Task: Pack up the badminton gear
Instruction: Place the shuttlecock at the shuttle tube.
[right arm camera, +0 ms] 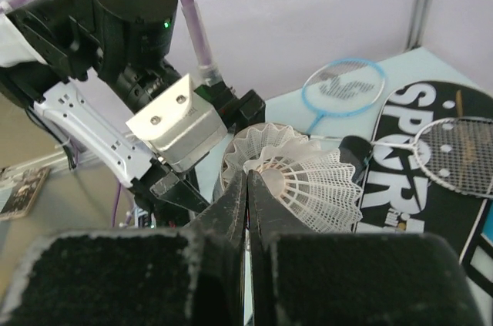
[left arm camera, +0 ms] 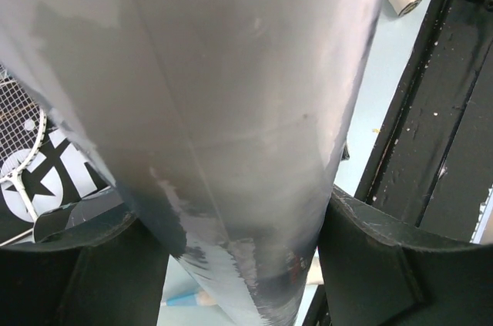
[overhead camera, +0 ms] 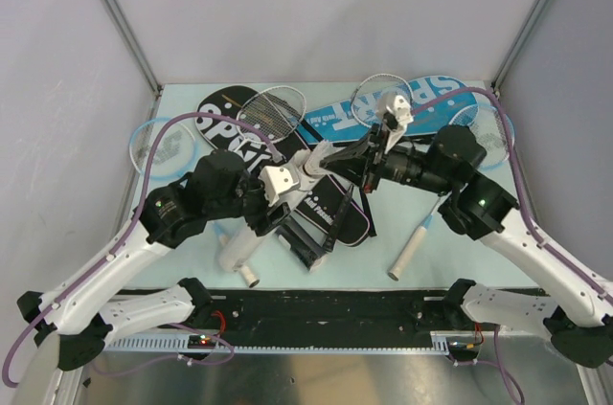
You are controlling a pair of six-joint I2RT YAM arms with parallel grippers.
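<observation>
My left gripper (left arm camera: 239, 253) is shut on a long white tube (left arm camera: 231, 110), which fills the left wrist view between both fingers. In the top view this left gripper (overhead camera: 280, 187) holds the tube (overhead camera: 319, 158) raised and pointing right. My right gripper (right arm camera: 248, 177) is shut on the skirt rim of a white shuttlecock (right arm camera: 323, 179) right at the tube's mouth. A second netted skirt (right arm camera: 266, 139) shows just behind it. In the top view the right gripper (overhead camera: 337, 162) meets the tube's end over the middle of the table.
A black SPORT cover (overhead camera: 228, 127) (overhead camera: 337, 212) and a blue one (overhead camera: 426, 103) lie on the table. On them lie silver rackets (overhead camera: 273, 113) and beside them light-blue rackets (overhead camera: 161, 144) (overhead camera: 484, 127). A white racket handle (overhead camera: 412, 247) lies near the front edge.
</observation>
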